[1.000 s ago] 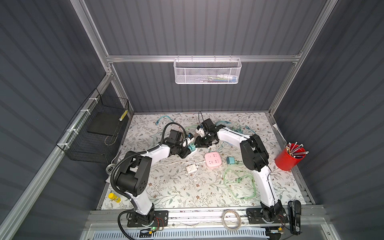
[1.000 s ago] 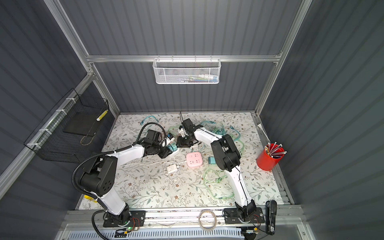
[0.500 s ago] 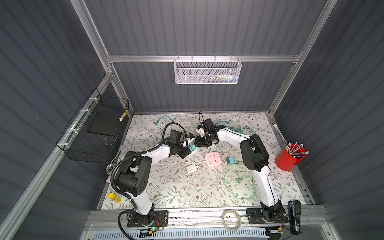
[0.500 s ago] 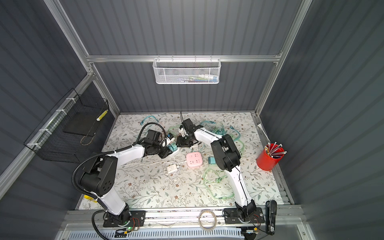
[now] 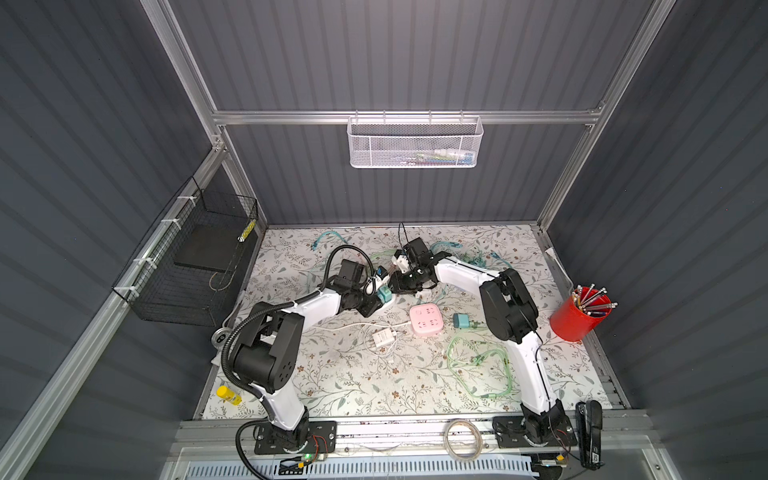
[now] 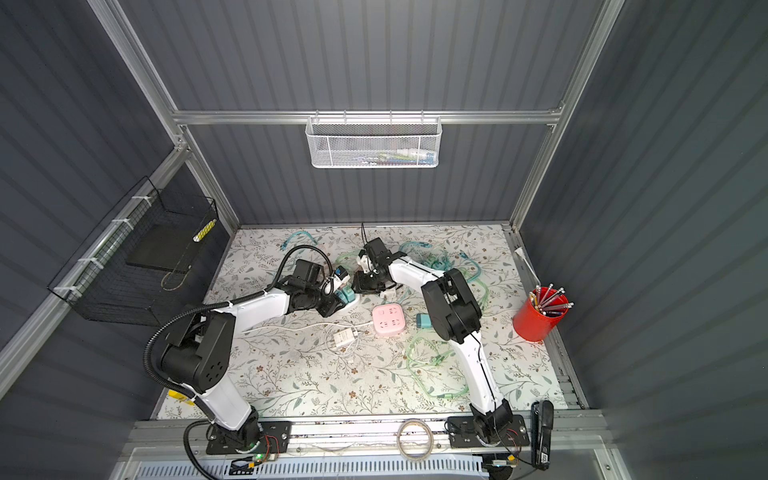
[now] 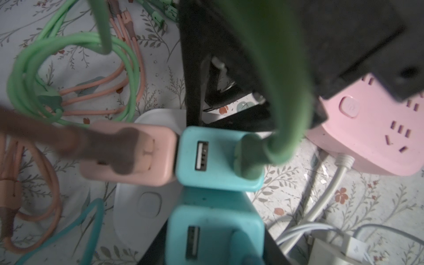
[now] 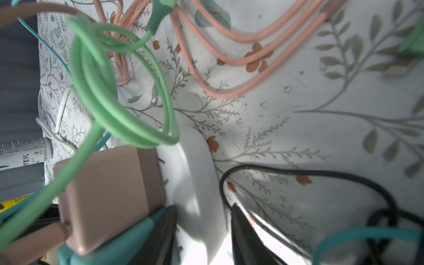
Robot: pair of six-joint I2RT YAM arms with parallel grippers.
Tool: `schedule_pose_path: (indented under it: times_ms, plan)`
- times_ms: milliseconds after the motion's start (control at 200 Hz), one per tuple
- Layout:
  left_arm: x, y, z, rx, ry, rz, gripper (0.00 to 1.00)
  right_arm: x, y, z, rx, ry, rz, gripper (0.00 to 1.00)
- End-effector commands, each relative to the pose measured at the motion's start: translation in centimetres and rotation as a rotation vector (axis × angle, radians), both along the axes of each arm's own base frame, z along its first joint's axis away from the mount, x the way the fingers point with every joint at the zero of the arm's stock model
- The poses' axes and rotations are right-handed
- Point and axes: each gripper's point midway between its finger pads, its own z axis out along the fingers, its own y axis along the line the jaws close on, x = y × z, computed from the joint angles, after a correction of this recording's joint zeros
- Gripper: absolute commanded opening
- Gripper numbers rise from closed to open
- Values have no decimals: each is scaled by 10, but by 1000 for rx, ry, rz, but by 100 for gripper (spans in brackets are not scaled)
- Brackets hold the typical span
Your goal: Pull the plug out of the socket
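Note:
A white socket point(image 7: 142, 206) lies on the flowered mat with a pink plug point(image 7: 128, 153) and two teal plugs in it. My left gripper point(image 7: 213, 247) is shut on the nearer teal plug point(image 7: 213, 234), with black fingers point(image 7: 156, 247) on either side of it. The other teal plug point(image 7: 218, 158) carries a green cable. My right gripper point(image 8: 202, 238) is closing on the rim of the white socket point(image 8: 197, 183), beside the pink plug point(image 8: 110, 195). In both top views the left gripper point(image 5: 376, 297) point(image 6: 338, 301) and right gripper point(image 5: 405, 284) point(image 6: 365, 286) meet at mid-table.
A pink socket cube point(image 5: 424, 318), a white charger point(image 5: 383, 337) and a loose teal adapter point(image 5: 460, 320) lie close in front. Green cable coils point(image 5: 478, 365) sprawl to the right. A red pen cup point(image 5: 579, 318) stands at the right edge and a black wire basket point(image 5: 195, 266) hangs on the left.

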Motion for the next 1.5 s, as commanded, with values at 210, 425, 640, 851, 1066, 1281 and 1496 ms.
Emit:
schedule_pose_path:
  times_ms: [210,425,640,851,1066,1281,1496]
  plan:
    - [-1,-29,27,-142,-2,-60,33,-36,-5,-24,-75,50,67,33]
    - [5,-31,35,-156,-17,-48,32,-45,-11,-32,-94,63,74,30]
    - [15,-22,35,-103,-59,4,29,-50,-19,-39,-128,64,68,29]
    - [18,-15,35,-30,-97,20,30,-50,-23,-42,-140,70,57,28]
    - [15,-17,41,-50,-114,35,29,-50,-24,-44,-143,75,48,27]
    - [20,-17,53,-108,-109,52,28,-51,-27,-44,-137,78,38,27]
    - [17,-10,51,-112,-77,50,28,-51,-28,-43,-135,72,35,27]
